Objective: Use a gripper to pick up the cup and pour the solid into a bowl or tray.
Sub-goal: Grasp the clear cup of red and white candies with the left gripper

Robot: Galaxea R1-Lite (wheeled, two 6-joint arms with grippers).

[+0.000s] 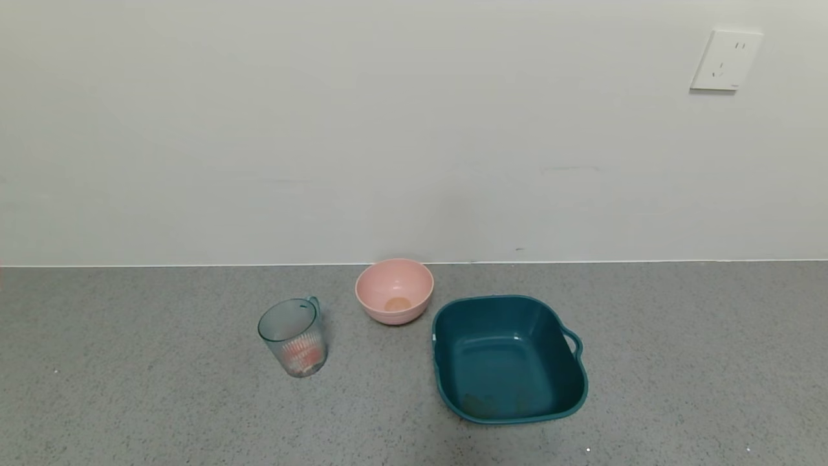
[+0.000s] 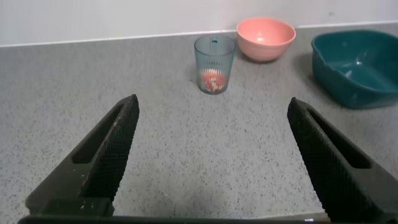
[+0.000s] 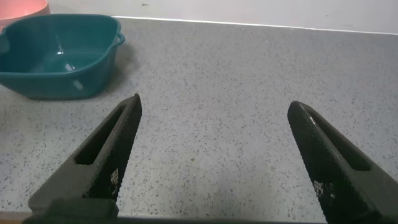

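- The left gripper (image 2: 211,146) is hovering well above the grey counter (image 1: 129,388), its fingers spread wide and gripping nothing.
- Ahead of it, well apart, the cup (image 2: 214,63) is standing upright, with the solid (image 2: 211,79) lying in its bottom.
- The pink bowl (image 1: 394,290) is sitting just beside the cup, toward the wall.
- The right gripper (image 3: 214,149) is also gaping wide and carrying nothing, with the teal basin (image 3: 59,56) lying off to one side of it.

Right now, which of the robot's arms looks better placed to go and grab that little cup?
Probably the left. The left gripper is open and faces the cup straight ahead across bare counter. The right gripper, also open, faces bare counter, with the teal basin off to its left; the cup is not in its view.
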